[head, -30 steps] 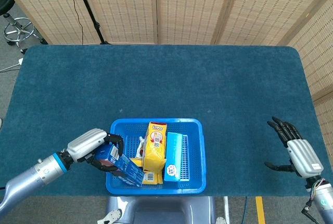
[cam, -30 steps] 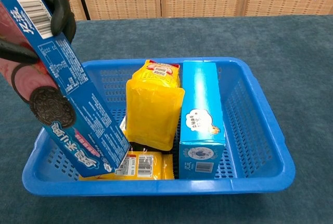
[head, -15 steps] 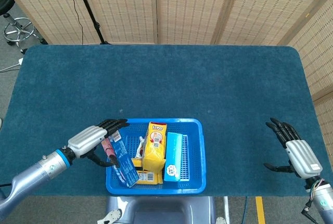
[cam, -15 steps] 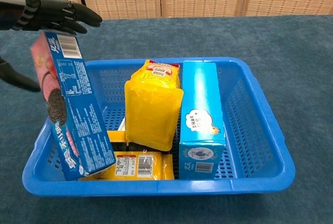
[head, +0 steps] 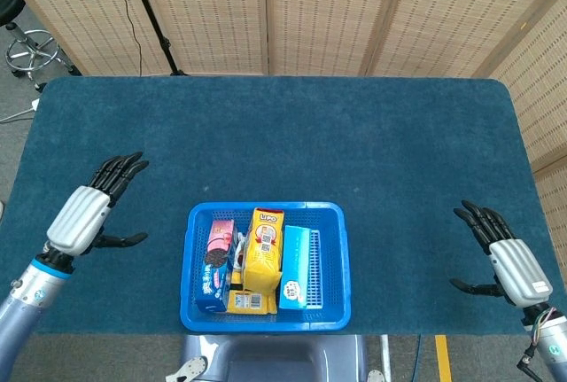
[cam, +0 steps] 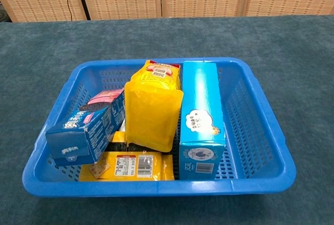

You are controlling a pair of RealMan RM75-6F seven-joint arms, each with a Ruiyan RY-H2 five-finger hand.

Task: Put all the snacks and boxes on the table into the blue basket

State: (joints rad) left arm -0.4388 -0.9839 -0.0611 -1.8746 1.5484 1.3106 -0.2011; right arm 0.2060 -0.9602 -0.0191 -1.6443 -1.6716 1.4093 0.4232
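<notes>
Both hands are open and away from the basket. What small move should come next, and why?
Probably none beyond resting the arms. The left hand and right hand hold nothing, the snacks and boxes lie inside the basket, and the table shows nothing left to pick.

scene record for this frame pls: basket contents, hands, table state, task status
basket: blue basket, near table edge, centre
contents: cookie box lying at left; yellow pouch upright; light blue box on edge at right; flat yellow packet at front
left hand: open, left of basket, holds nothing
right hand: open, far right, holds nothing
table: no snacks visible outside basket
status: looks complete
</notes>
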